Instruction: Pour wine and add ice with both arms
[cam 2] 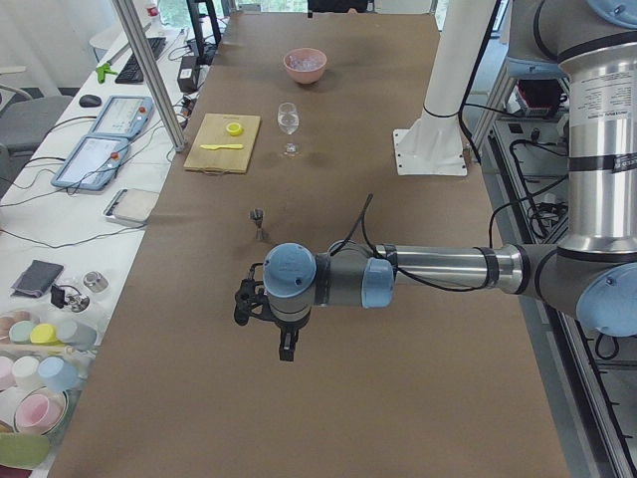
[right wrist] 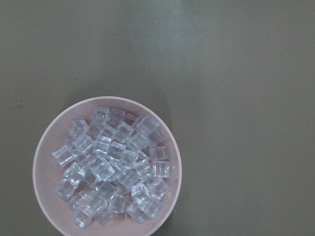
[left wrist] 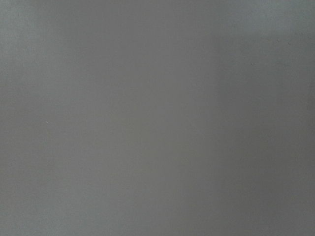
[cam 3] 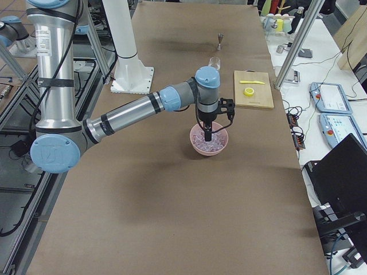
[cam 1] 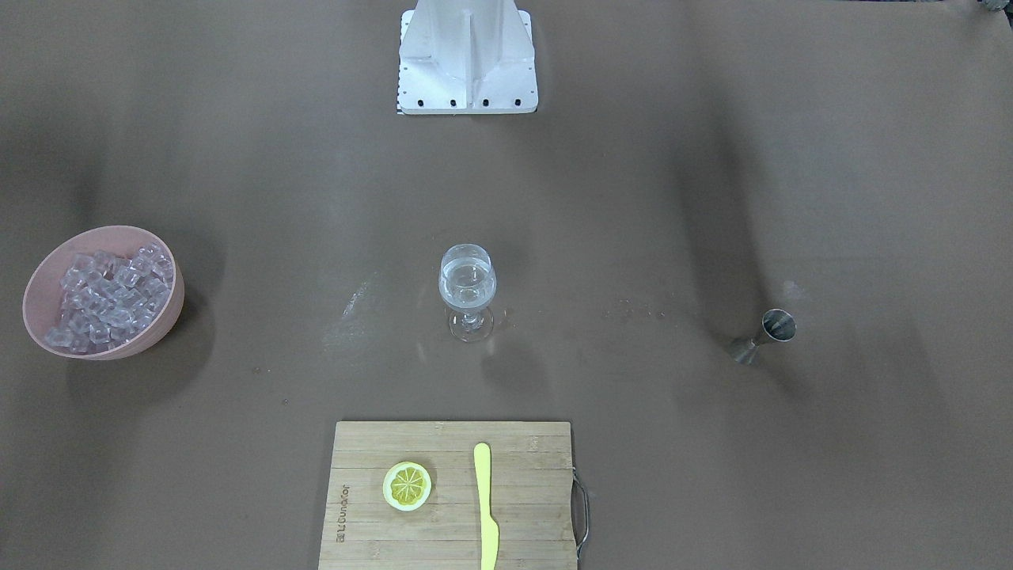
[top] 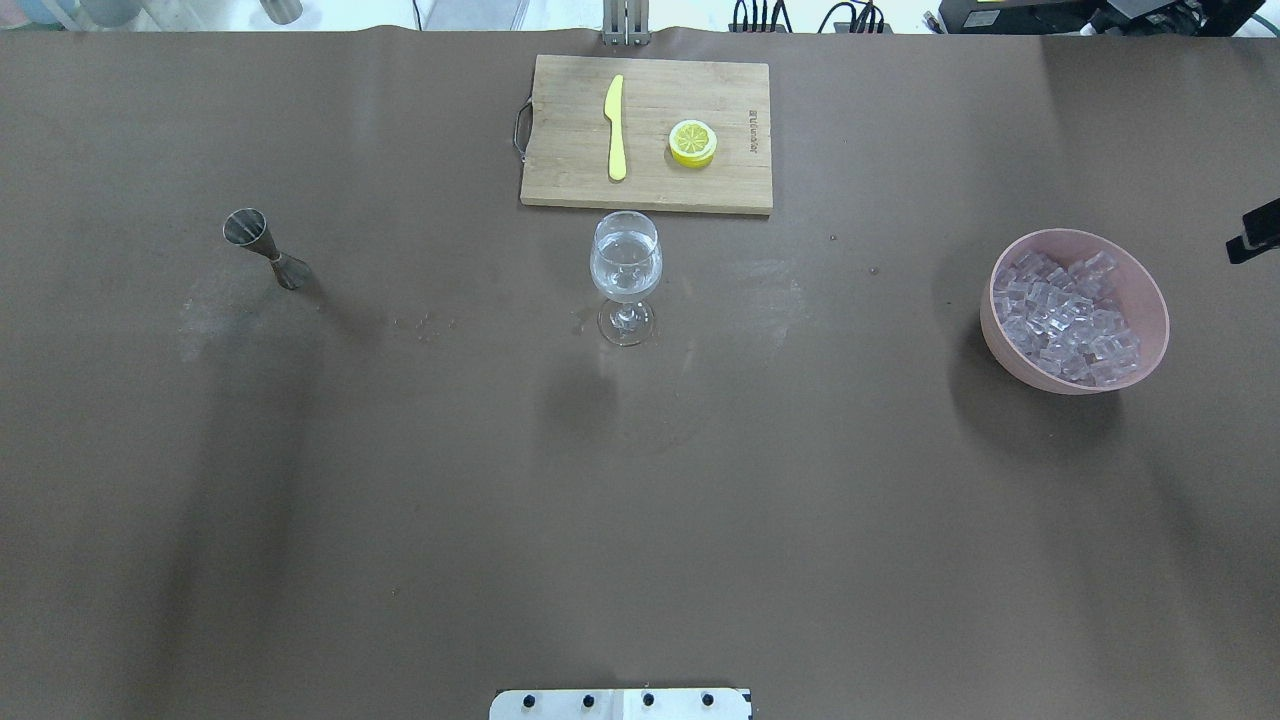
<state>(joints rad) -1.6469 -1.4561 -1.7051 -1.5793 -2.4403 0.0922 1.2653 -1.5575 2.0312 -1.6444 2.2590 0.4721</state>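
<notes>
A wine glass [cam 1: 467,289] stands mid-table with a small amount of clear wine [cam 1: 467,297] in its bowl; it also shows in the overhead view [top: 625,265]. The ice [right wrist: 113,162] fills a pink bowl [right wrist: 44,147] and shows again from the front [cam 1: 111,297]. My right gripper [cam 3: 207,134] points down right over the ice in the bowl [cam 3: 221,146]; I cannot tell whether it is open or shut. My left gripper [cam 2: 286,344] hangs over bare table, nearer the table's end than the steel jigger [cam 2: 259,219]; its state cannot be told. No fingers show in either wrist view.
The jigger [top: 265,250] stands upright on my left side. A wooden cutting board [top: 560,170] at the far edge carries a yellow knife [top: 615,125] and a lemon slice [top: 692,142]. The white pedestal [cam 1: 467,55] stands at my base.
</notes>
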